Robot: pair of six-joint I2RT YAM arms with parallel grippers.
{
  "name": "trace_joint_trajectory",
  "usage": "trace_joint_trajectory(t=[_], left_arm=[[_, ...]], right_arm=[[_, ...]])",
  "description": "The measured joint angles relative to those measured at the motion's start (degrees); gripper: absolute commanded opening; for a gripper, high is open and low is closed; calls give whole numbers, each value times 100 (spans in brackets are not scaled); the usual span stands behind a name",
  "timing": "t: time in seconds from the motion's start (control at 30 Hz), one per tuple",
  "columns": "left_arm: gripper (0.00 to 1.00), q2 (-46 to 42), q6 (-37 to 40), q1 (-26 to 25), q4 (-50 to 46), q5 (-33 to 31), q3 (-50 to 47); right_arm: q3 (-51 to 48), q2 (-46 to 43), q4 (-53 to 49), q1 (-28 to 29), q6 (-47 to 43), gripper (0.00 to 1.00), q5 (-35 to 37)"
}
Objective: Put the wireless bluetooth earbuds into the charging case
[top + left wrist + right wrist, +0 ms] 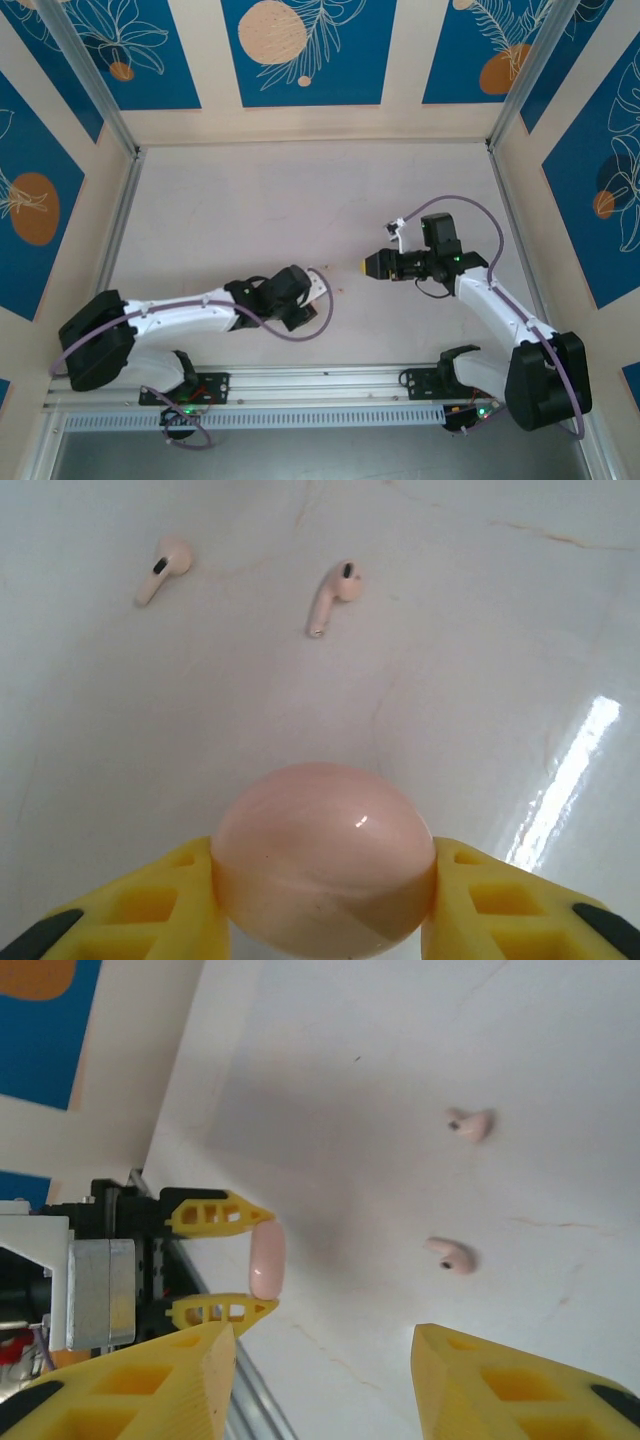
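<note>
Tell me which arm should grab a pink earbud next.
Right. The left gripper is clamped on the pink case, so it is occupied. The right gripper stands open and empty, and the pink earbuds lie loose on the table ahead of its fingers.

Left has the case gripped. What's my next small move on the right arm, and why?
Probably ease the right gripper toward the nearer pink earbud: its jaws stand open and empty, that bud and the other pink earbud lie loose on the table, and the left gripper holds the pink charging case.
</note>
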Motion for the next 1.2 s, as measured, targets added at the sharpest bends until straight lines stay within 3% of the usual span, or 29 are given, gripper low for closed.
trace_joint_trajectory(t=[0.2, 0.4, 1.2], left_arm=[[39, -372, 953, 0, 940, 267, -584], [37, -479, 1412, 0, 1399, 420, -702], [36, -678, 1665, 0, 1563, 599, -728]], right_arm=[[-313, -221, 444, 717, 387, 49, -103], [-780, -273, 1071, 1335, 885, 50, -153], [-590, 839, 2208, 2039, 1493, 47, -153]])
